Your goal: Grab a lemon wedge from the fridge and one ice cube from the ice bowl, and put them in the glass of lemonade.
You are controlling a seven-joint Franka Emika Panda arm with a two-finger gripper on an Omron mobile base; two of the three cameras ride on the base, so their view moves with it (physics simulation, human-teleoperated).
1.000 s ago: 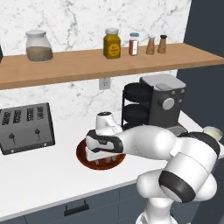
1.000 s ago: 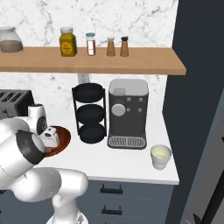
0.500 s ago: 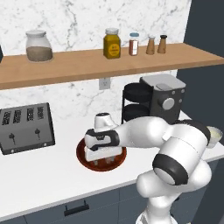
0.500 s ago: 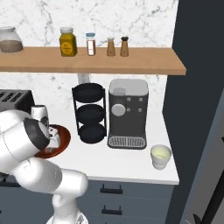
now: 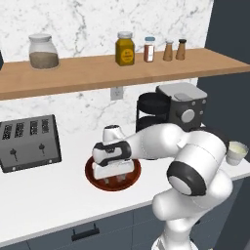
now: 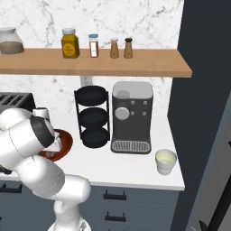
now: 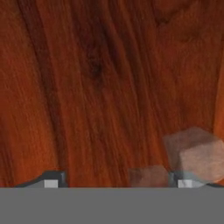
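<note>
Down inside the ice bowl (image 5: 93, 175) on the table (image 5: 44, 193), the claw (image 7: 116, 183) is hanging spread apart, gripping nothing, beside two ice cubes (image 7: 199, 155).

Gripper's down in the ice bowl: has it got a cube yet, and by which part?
Nothing held yet. The fingers stand apart over the ice bowl, with an ice cube between them, not clamped.

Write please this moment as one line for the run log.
phase: reaching for ice | gripper: open, low inside wide reddish-brown wooden bowl | translucent whitish ice cube: beside one fingertip, not gripped | cream-white cup of lemonade: on counter
</note>
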